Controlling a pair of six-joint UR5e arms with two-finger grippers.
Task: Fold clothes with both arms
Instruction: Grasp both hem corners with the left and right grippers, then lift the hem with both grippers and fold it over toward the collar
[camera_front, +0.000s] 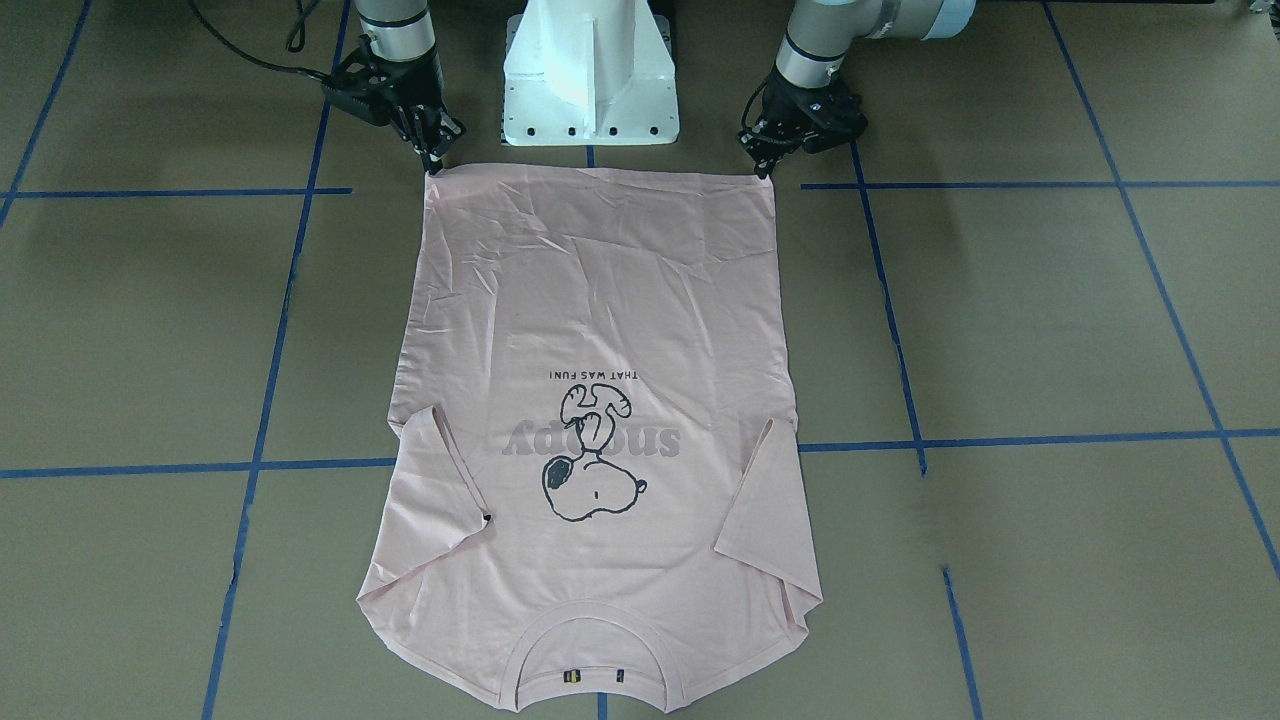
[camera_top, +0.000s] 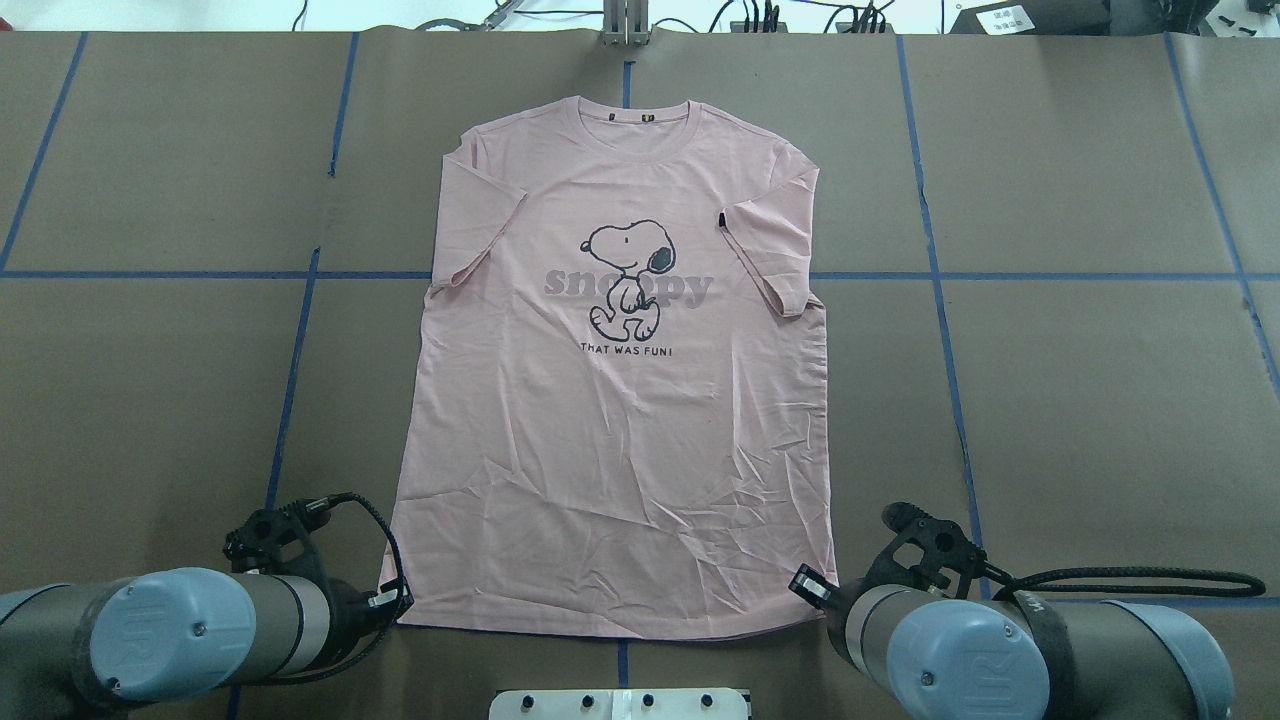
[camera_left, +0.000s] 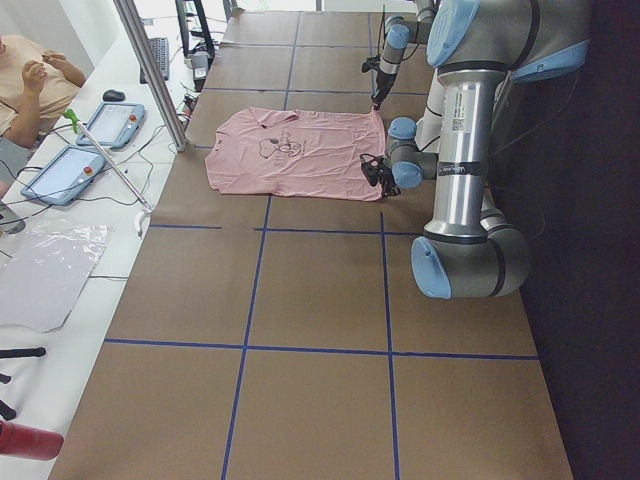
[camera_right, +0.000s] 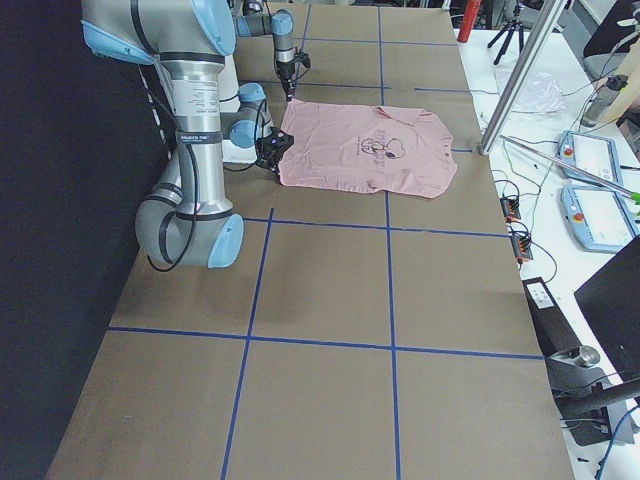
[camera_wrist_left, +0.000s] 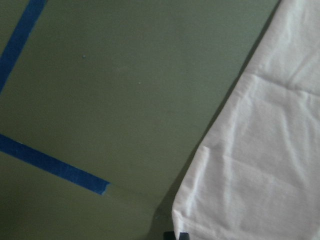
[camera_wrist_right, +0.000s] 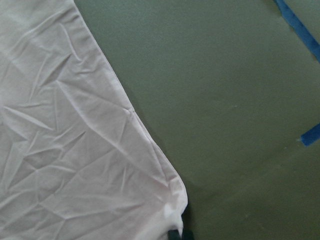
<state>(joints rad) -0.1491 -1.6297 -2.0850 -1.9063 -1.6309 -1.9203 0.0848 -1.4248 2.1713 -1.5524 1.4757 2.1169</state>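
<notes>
Looking across the table (camera_front: 1050, 320), I see the pink shirt (camera_front: 600, 300) lying flat, print up, collar far from the robot. The left gripper (camera_front: 766, 168) and right gripper (camera_front: 432, 162) are each pinched closed on a hem corner. Overhead, the hem runs straight between them, and each wrist camera shows a corner at the fingertips.
</notes>
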